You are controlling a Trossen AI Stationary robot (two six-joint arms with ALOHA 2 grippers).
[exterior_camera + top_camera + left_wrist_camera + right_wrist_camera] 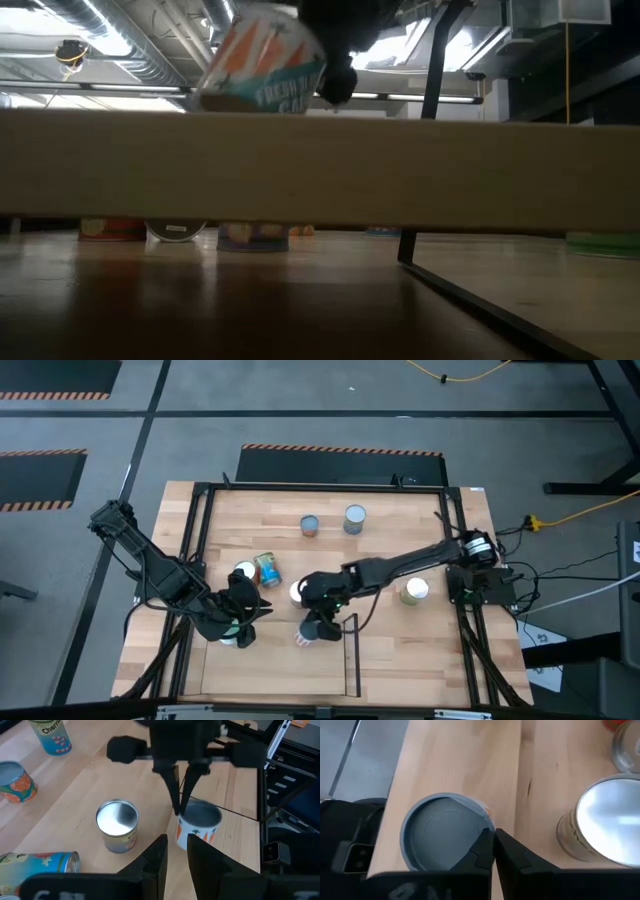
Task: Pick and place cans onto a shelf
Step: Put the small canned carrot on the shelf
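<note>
The right gripper [181, 807] is seen with its fingers pressed together on the rim of a carrot-labelled can [198, 826], which is held at the near middle of the table [400, 650], just left of a thin black rail [357, 655]. In the low view this can [262, 62] is seen tilted above a light-wood board [320, 165]. Just behind it stands a silver-topped can [117, 825]. The left gripper [176, 855] is placed near-left, its fingers slightly parted and nothing seen between them. A blue can [267, 569] lies on its side nearby. Two cans [309, 525] [354, 518] stand at the far middle, and another [415, 591] at the right.
</note>
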